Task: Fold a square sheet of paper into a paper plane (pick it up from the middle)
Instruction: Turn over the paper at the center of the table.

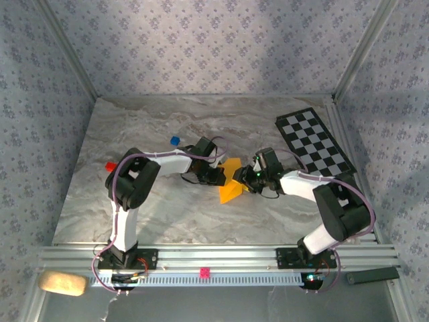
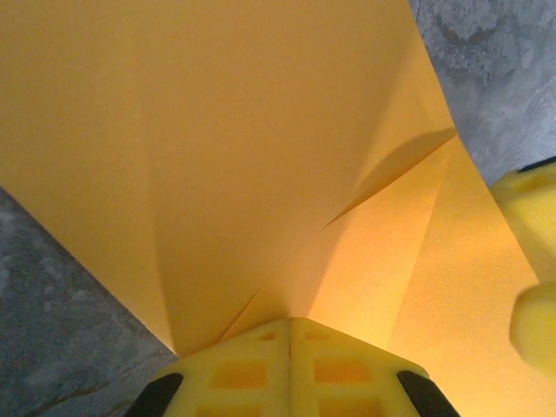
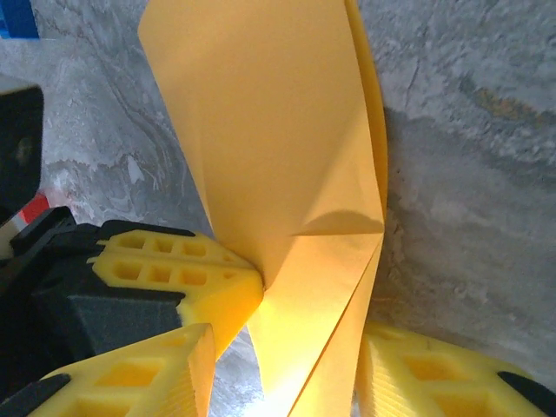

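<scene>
Creased sheet of paper [image 1: 231, 185] mid-table, fold edges converging where left gripper [image 2: 289, 340] is clamped on it; right gripper [image 3: 287, 382] released, jaws apart straddling its lower edge; bare table [image 1: 167, 215] around, checkered board [image 1: 315, 144] well apart.

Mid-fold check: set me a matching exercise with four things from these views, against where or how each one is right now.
Things:
1. left tool
2. right tool
3. board
4. blue cube

States:
a. lying flat at the far right
b. open, a finger on each side of the paper
c. shut on the paper
d. left of the paper, farther back

Pairs: 1-c; 2-b; 3-a; 4-d
</scene>
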Motion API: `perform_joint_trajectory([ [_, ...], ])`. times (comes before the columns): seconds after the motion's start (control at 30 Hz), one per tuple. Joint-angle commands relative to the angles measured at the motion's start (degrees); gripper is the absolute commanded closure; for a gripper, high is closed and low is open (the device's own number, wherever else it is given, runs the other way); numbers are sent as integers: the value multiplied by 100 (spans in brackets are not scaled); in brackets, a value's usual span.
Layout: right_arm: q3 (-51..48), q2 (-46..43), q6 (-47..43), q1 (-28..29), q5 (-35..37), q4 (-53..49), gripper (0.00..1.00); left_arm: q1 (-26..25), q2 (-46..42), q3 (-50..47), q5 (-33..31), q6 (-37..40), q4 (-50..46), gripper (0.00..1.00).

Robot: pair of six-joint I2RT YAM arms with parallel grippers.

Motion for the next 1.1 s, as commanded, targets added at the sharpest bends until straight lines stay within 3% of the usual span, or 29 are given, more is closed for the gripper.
perform_joint_trajectory([
  [0.0,48,167,-93,-66,-194,140,55,-62,75,-94,-164,8,-172,95],
  [1.07,-374,843,191,-510,-553,1555,79,-19,30,-115,-177,-75,-98,97],
])
